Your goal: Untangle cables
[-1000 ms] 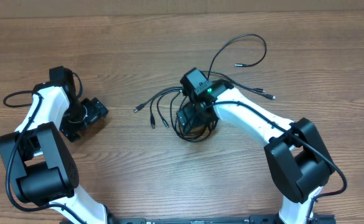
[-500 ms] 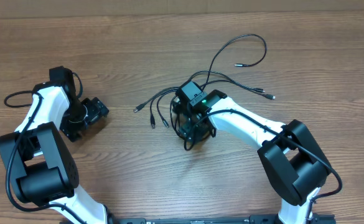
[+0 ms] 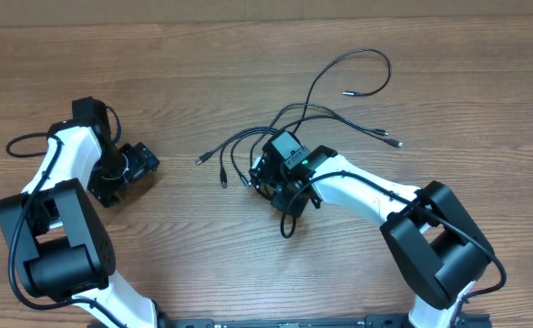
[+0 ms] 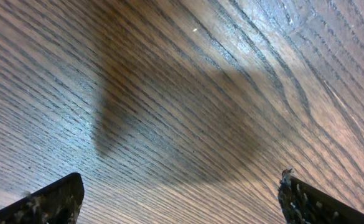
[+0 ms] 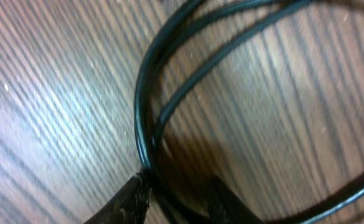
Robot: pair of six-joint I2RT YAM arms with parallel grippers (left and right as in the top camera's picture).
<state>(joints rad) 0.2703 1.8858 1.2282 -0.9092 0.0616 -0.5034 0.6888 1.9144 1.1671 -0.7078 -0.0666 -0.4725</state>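
I see the table [image 3: 157,73] as brown wood with a strong streaked grain. It is smooth, with a soft sheen that catches the light under the left gripper [image 4: 182,208]. That gripper's fingers [image 4: 51,202] look black, gritty and matt. The cables [image 5: 144,124] lying on the table have a smooth, glossy black jacket and small pale metal tips. Above the table, the left arm [image 3: 66,155] and right arm [image 3: 366,182] wear glossy white plastic shells with matt black joints.
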